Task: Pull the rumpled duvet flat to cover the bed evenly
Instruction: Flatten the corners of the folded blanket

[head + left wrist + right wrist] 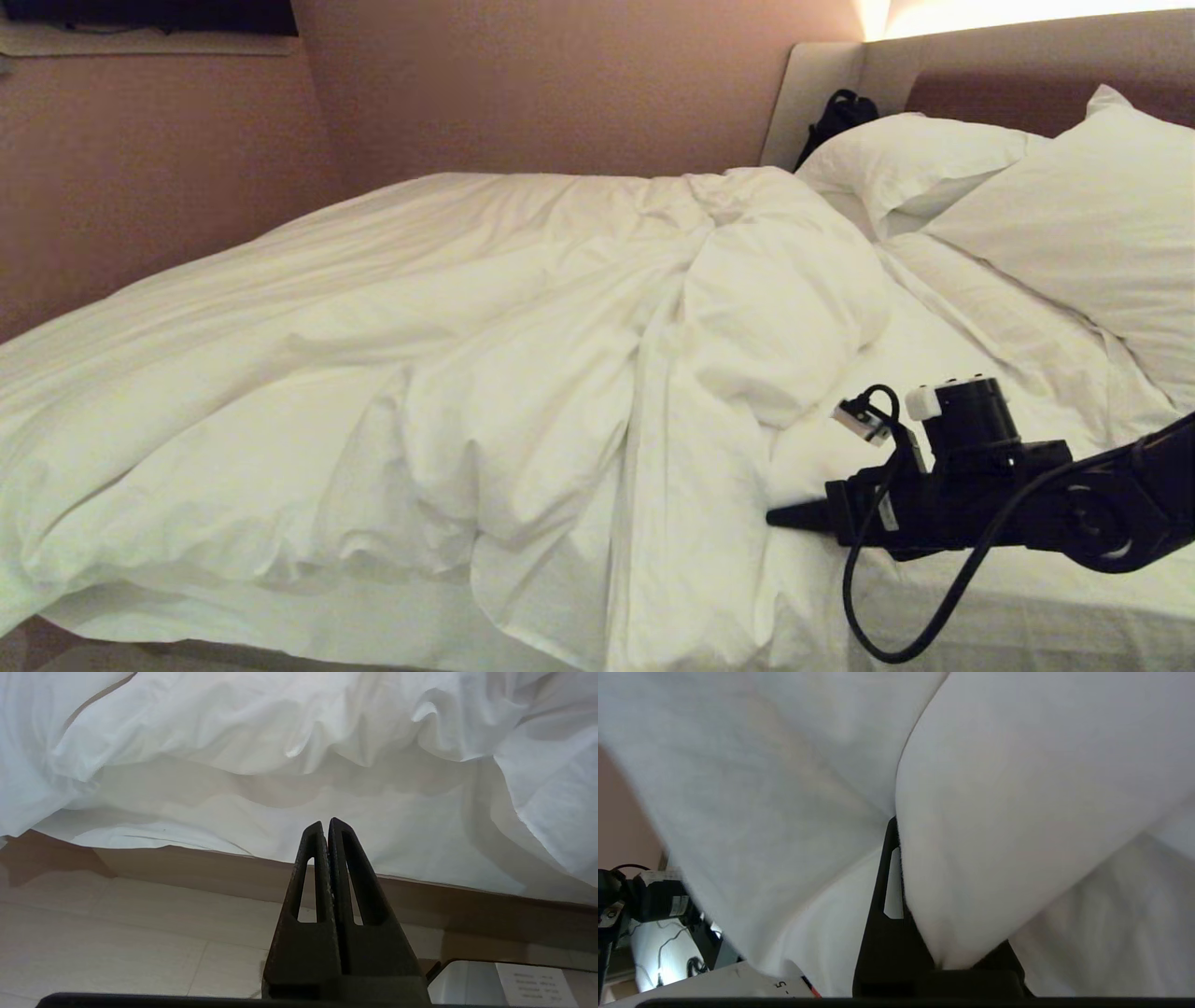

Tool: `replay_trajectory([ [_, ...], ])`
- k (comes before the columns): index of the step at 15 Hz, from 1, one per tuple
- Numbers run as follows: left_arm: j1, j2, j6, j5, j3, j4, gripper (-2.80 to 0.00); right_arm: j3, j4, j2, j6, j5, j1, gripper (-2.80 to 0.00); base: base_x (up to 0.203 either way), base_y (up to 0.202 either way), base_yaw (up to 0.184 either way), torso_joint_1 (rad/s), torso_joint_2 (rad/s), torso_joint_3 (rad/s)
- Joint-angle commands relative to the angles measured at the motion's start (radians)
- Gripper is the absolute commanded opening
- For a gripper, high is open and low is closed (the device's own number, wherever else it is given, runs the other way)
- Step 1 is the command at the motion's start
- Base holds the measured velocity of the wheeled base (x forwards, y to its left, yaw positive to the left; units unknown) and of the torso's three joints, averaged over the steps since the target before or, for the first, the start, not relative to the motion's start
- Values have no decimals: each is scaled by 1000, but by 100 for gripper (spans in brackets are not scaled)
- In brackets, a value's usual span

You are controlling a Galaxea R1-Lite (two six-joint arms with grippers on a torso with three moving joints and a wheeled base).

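step: grab phase. My right gripper [780, 515], lower right of head view, is pinched on a fold of the duvet [448, 373] at its near edge; in the right wrist view cloth bulges over one finger [887, 882], so I judge the bite is made, pull not yet begun.
right hand: clamped together on duvet cloth.
left hand: left gripper [327, 826] pressed together, nothing in it, parked low by the bed [196, 858] side, near the floor; not in head view.
duvet: bunched in centre & left of head view, ridge running up to the pillows [1027, 205] at upper right; bare sheet [990, 345] shows at right, so that side is uncovered.
next: I judge a steady drag toward frame right, twd the pillows, keeping the pinch tight; thin cloth may slip out.
risk: may drag the cover only, filling stays lumped.
writing: small paper w/ print at lower right of left wrist view, unreadable; a "5" on a sheet at lower left of right wrist view. No brands legible.
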Motion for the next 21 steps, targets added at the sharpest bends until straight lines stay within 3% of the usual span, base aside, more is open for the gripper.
replay_trajectory([
  [1, 0, 0, -1, 1, 0, 1, -280, 0, -7, -55, 12, 1, -2, -280, 0, 0, 0, 0, 0, 0],
  [4, 0, 0, -1, 1, 1, 1, -280, -4, -9, -126, 39, -7, -3, -280, 0, 0, 0, 0, 0, 0],
  [9, 0, 0, -1, 1, 0, 1, -280, -7, -3, -253, -2, -132, -25, -280, 0, 0, 0, 0, 0, 0],
  [15, 0, 0, -1, 1, 1, 1, -280, 4, -7, -297, -198, -452, -34, -280, 0, 0, 0, 0, 0, 0],
  [21, 0, 0, -1, 1, 0, 1, -280, 4, 30, -476, -224, -500, -34, -280, 0, 0, 0, 0, 0, 0],
])
